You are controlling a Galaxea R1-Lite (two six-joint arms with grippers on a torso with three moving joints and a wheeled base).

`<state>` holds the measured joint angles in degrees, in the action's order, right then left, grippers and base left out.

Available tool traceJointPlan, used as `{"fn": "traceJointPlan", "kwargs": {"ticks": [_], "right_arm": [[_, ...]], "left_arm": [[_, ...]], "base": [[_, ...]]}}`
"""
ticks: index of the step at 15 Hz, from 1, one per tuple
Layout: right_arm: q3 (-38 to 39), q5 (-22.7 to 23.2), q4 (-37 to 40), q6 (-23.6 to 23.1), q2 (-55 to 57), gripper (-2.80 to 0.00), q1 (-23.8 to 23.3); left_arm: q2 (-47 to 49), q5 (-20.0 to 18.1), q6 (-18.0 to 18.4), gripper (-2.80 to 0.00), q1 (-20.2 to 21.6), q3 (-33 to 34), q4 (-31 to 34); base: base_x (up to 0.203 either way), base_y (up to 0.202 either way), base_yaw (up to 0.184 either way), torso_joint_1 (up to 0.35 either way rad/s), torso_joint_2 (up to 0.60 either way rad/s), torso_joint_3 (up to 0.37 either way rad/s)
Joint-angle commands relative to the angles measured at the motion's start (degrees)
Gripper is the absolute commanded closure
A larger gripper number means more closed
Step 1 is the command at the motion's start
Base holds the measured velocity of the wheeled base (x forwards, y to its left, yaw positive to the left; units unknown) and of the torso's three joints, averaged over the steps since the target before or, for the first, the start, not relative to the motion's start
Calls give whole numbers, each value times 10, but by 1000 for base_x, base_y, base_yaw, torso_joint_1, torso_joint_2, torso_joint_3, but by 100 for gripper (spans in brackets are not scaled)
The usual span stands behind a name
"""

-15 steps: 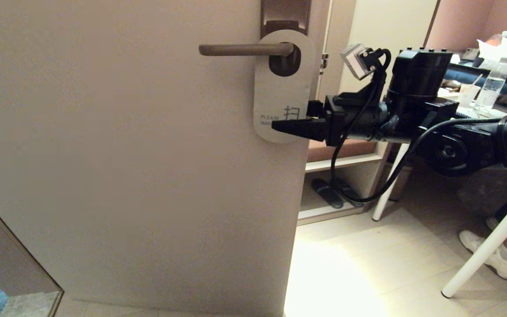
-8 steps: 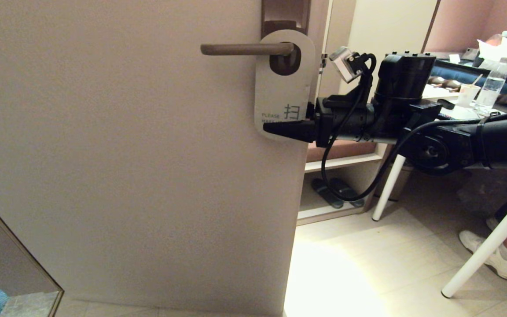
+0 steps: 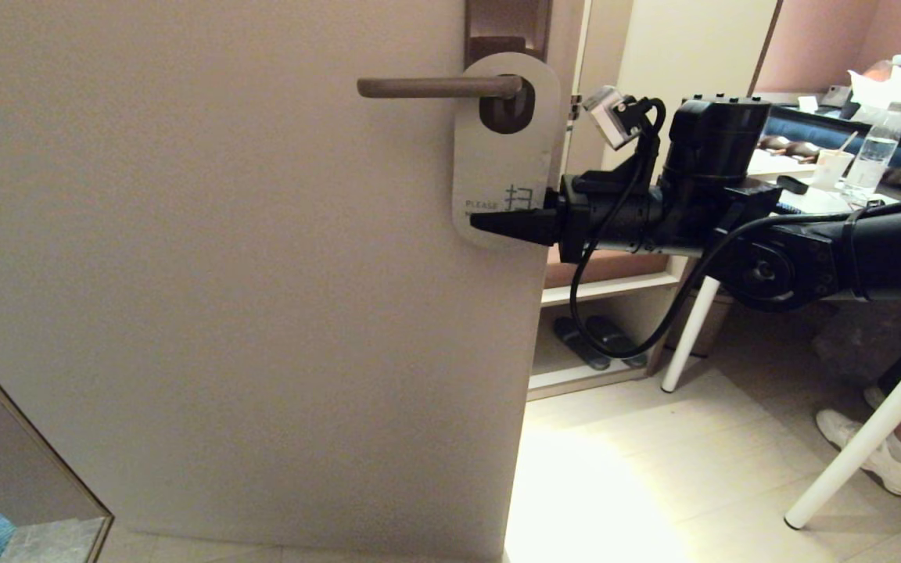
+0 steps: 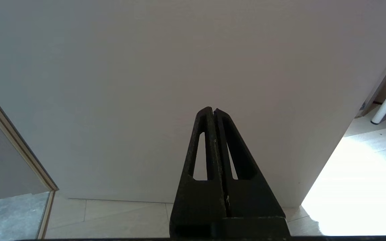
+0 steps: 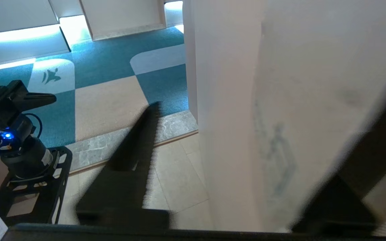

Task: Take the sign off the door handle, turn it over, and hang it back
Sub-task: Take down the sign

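Note:
The sign (image 3: 504, 156) hangs by its hole on the door handle (image 3: 435, 87), a dark lever bar on a matching backplate (image 3: 507, 23). Its white face with small grey print is toward me. My right gripper (image 3: 482, 221) reaches in from the right at the sign's lower end. It is open, and one dark finger (image 3: 509, 225) crosses in front of the card. In the right wrist view the sign (image 5: 297, 100) stands between the two fingers of the right gripper (image 5: 276, 100), the near finger apart from it. My left gripper (image 4: 213, 109) is shut, empty, low down and facing the door.
The pale door (image 3: 224, 274) fills the left and middle. Right of its edge are an open shelf with slippers (image 3: 599, 342), white table legs (image 3: 865, 438), a person's shoe (image 3: 877, 457) and a water bottle (image 3: 874, 156). A wall corner (image 3: 20, 446) stands at lower left.
My right arm has slid left, bringing its fingers over the sign's lower end. The sign still hangs on the handle. The left gripper has not changed.

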<state>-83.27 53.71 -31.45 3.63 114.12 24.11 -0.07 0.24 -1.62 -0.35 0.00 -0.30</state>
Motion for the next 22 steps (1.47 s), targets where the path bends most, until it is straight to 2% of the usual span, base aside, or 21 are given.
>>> {"fn": "traceJointPlan", "kwargs": {"ticks": [1, 13, 22], "right_arm": [[0, 3, -2, 0, -3, 0, 0], [7, -5, -26, -1, -12, 0, 1], [35, -132, -24, -3, -44, 0, 41]], "left_arm": [[1, 0, 0, 0, 0, 0, 0], [1, 0, 0, 0, -1, 0, 0], [1, 0, 0, 0, 0, 0, 0]], "base": [[0, 0, 0, 0, 0, 0], [0, 0, 0, 0, 0, 0], [0, 0, 0, 0, 0, 0]]}}
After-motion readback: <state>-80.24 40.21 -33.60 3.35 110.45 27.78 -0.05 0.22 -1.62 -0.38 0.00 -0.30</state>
